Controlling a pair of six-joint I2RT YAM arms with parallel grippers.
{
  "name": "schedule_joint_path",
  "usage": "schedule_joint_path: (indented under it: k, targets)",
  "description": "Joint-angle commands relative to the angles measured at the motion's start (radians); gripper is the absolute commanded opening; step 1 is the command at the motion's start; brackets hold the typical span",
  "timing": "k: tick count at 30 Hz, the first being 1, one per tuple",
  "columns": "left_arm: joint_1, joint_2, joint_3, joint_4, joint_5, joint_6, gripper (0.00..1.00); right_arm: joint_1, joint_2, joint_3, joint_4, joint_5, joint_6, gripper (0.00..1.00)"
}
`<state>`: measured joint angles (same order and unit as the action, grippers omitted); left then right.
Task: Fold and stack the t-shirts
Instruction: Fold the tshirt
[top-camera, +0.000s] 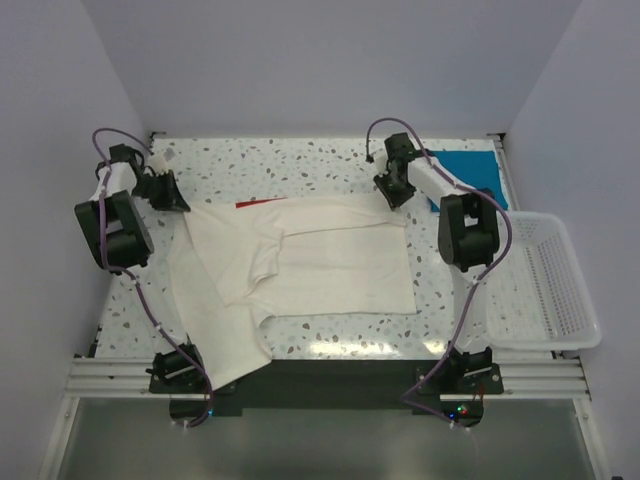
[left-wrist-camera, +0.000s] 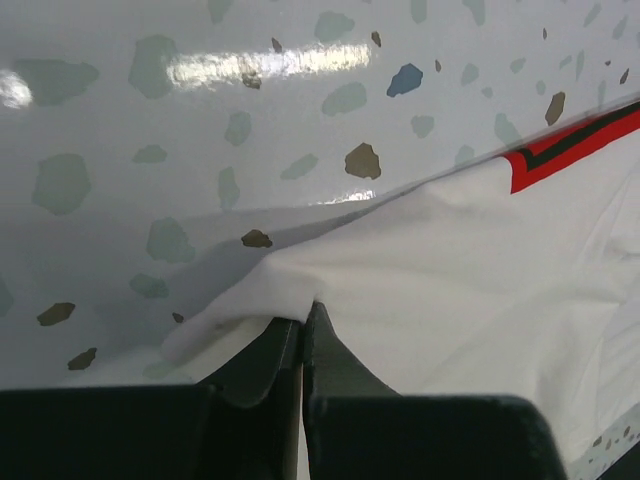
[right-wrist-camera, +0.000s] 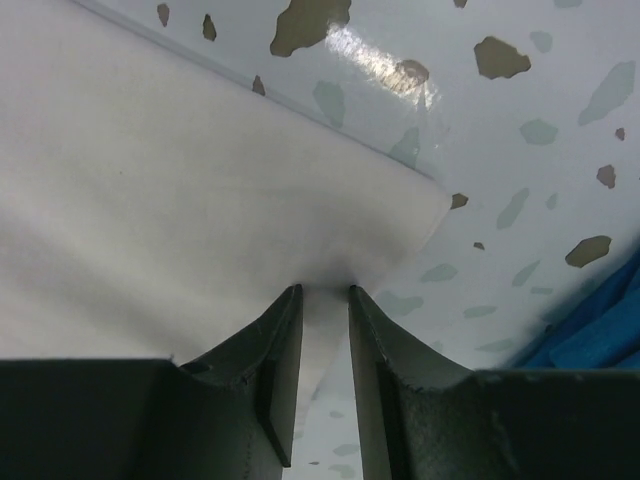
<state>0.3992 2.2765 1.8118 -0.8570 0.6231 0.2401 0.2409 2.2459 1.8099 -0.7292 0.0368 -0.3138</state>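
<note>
**Three Cameras, One Desk**

Up top, the fixed camera sits high above the near edge, looking down over the whole speckled desk (top-camera: 330, 155). The left wrist view skims the surface, peering past the left tool (left-wrist-camera: 301, 318) at the far-left corner of the cream-white t-shirt (left-wrist-camera: 450, 270). The right wrist view, just as close, looks past the right tool (right-wrist-camera: 323, 293) at the far-right corner. All three share that shirt.

A cream-white t-shirt (top-camera: 330, 265) lies spread on a speckled counter (top-camera: 300, 155), one side hanging over the near edge. The left gripper (top-camera: 178, 200) and right gripper (top-camera: 397, 193) meet its far corners. A teal-blue t-shirt (top-camera: 468, 170) lies far right, near a white lattice basket (top-camera: 560, 300).
</note>
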Motion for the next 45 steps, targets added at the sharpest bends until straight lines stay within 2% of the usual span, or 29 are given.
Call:
schedule_joint_path:
  k: [1,12,22,24,26,30,33,40,43,45]
  targets:
    - [0.021,-0.014,0.087,0.059,0.003,-0.036,0.00,-0.002,0.063,0.060,-0.001,0.070,-0.047,0.29]
    - [0.035,0.095,0.208,0.111,-0.025,-0.064,0.00,0.000,0.118,0.115,0.000,0.112,-0.051,0.27]
    - [0.036,0.163,0.244,0.295,-0.014,-0.140,0.03,0.000,0.167,0.204,0.036,0.106,-0.076,0.29]
    - [0.036,0.158,0.241,0.320,0.016,-0.163,0.11,0.000,0.179,0.235,0.036,0.110,-0.091,0.29]
    - [0.036,0.143,0.244,0.354,0.055,-0.176,0.25,0.000,0.187,0.265,0.040,0.114,-0.096,0.29]
    - [0.036,0.060,0.199,0.410,0.064,-0.177,0.36,0.000,0.140,0.266,0.062,0.083,-0.090,0.32]
    - [0.036,-0.001,0.149,0.467,0.043,-0.164,0.36,0.000,0.074,0.236,0.093,0.034,-0.082,0.33]
    - [0.017,0.058,0.251,0.311,0.063,-0.045,0.39,0.003,0.009,0.192,0.097,-0.057,-0.107,0.33]
    - [0.000,0.077,0.265,0.235,0.095,0.002,0.29,0.008,0.030,0.206,0.071,-0.098,-0.108,0.30]
    - [-0.020,0.066,0.232,0.196,0.096,0.049,0.26,0.012,0.052,0.224,0.033,-0.116,-0.119,0.29]
